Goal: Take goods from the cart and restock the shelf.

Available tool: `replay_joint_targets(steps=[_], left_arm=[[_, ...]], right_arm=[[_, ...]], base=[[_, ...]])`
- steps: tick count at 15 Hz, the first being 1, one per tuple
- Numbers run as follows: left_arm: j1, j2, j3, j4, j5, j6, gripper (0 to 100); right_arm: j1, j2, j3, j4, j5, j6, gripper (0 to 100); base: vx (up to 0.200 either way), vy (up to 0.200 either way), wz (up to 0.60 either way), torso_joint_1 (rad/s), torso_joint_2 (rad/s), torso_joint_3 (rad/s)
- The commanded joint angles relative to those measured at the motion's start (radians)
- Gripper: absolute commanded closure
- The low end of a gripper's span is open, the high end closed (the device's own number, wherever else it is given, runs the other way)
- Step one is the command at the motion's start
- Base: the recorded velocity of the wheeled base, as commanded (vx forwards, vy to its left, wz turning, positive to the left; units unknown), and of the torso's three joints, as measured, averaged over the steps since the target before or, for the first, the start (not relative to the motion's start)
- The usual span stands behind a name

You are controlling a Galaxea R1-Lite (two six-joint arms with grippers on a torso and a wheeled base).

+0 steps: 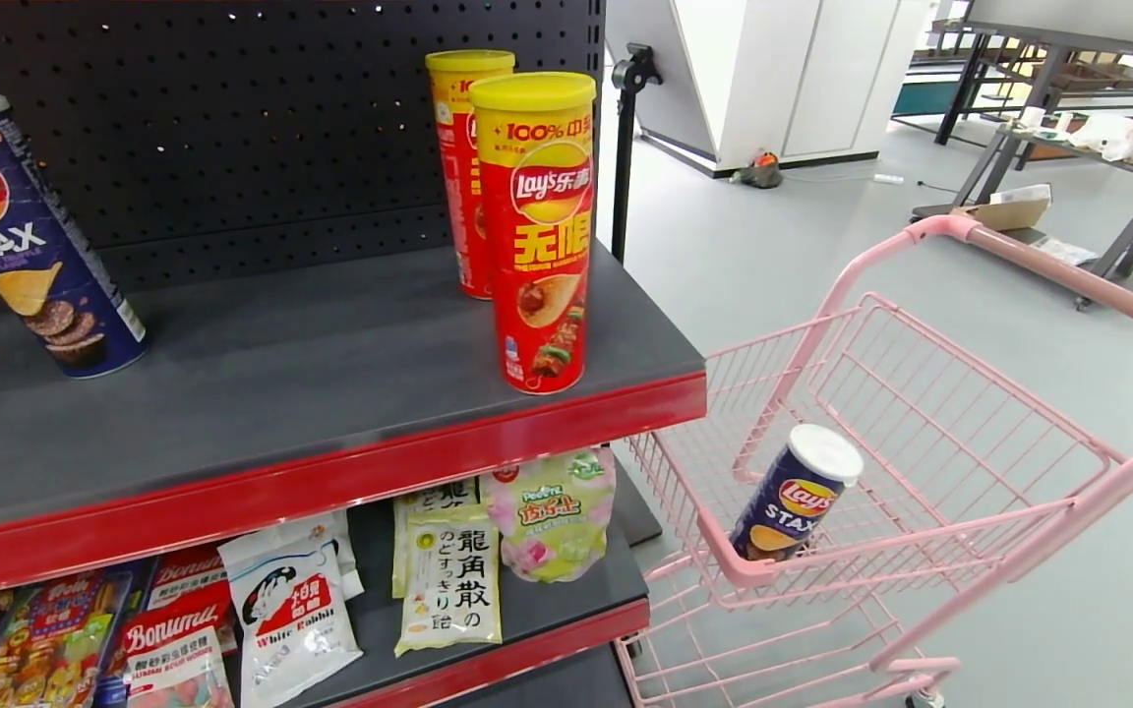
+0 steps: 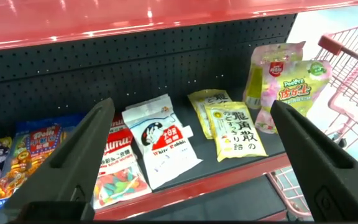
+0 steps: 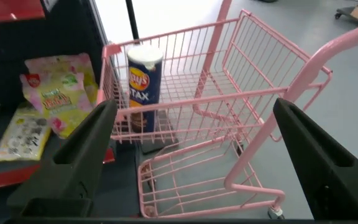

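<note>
Your shelf (image 1: 311, 364), two red chip cans (image 1: 539, 236) upright at its right end, pink cart (image 1: 1048, 267) just beside it with one blue chip can (image 1: 795, 492) (standing in the corner nearest the shelf), your left hand (image 2: 191, 168) wide before the snack bags (image 2: 160, 146), your right hand (image 3: 194, 162) wide before the cart.

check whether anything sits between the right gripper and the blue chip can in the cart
Nothing lies over the blue chip can: the basket is open on top. Only the pink cart's wire wall rings it, so the open right gripper should likely come from above.
</note>
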Motion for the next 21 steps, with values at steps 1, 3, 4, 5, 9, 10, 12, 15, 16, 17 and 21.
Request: replay_joint_targets(steps=[1, 3, 4, 5, 9, 10, 12, 15, 16, 17, 21], left_arm=[[0.0, 0.001, 0.0, 0.0, 0.0, -0.001, 0], [0.0, 0.001, 0.0, 0.0, 0.0, -0.001, 0], [0.0, 0.001, 0.0, 0.0, 0.0, -0.001, 0], [0.0, 0.001, 0.0, 0.0, 0.002, -0.001, 0], [0.0, 0.001, 0.0, 0.0, 0.002, -0.001, 0], [0.0, 0.001, 0.0, 0.0, 0.0, -0.001, 0], [0.0, 0.001, 0.0, 0.0, 0.002, -0.001, 0], [0.0, 0.001, 0.0, 0.0, 0.002, -0.001, 0], [0.0, 0.001, 0.0, 0.0, 0.002, -0.001, 0], [0.0, 0.001, 0.0, 0.0, 0.0, -0.001, 0], [0.0, 0.001, 0.0, 0.0, 0.0, -0.001, 0]], right_arm=[[0.029, 0.678, -0.469, -0.02, 0.031, 0.156, 0], [0.049, 0.94, -0.39, -0.218, 0.031, 0.126, 0], [0.053, 1.078, -0.333, -0.372, 0.029, 0.115, 0], [0.058, 1.192, -0.293, -0.511, 0.031, 0.12, 0], [0.222, 1.359, -0.236, -0.581, 0.032, 0.162, 0], [0.245, 1.399, -0.235, -0.586, 0.029, 0.169, 0], [0.241, 1.453, -0.248, -0.606, 0.026, 0.173, 0], [0.244, 1.517, -0.248, -0.633, -0.003, 0.179, 0], [0.244, 1.535, -0.253, -0.636, -0.007, 0.179, 0], [0.245, 1.552, -0.264, -0.638, -0.007, 0.179, 0], [0.268, 1.657, -0.301, -0.716, -0.044, 0.179, 0]], base=[[0.0, 0.0, 0.0, 0.0, 0.0, 0.0], [0.0, 0.0, 0.0, 0.0, 0.0, 0.0], [0.0, 0.0, 0.0, 0.0, 0.0, 0.0], [0.0, 0.0, 0.0, 0.0, 0.0, 0.0], [0.0, 0.0, 0.0, 0.0, 0.0, 0.0], [0.0, 0.0, 0.0, 0.0, 0.0, 0.0], [0.0, 0.0, 0.0, 0.0, 0.0, 0.0], [0.0, 0.0, 0.0, 0.0, 0.0, 0.0], [0.0, 0.0, 0.0, 0.0, 0.0, 0.0], [0.0, 0.0, 0.0, 0.0, 0.0, 0.0], [0.0, 0.0, 0.0, 0.0, 0.0, 0.0]])
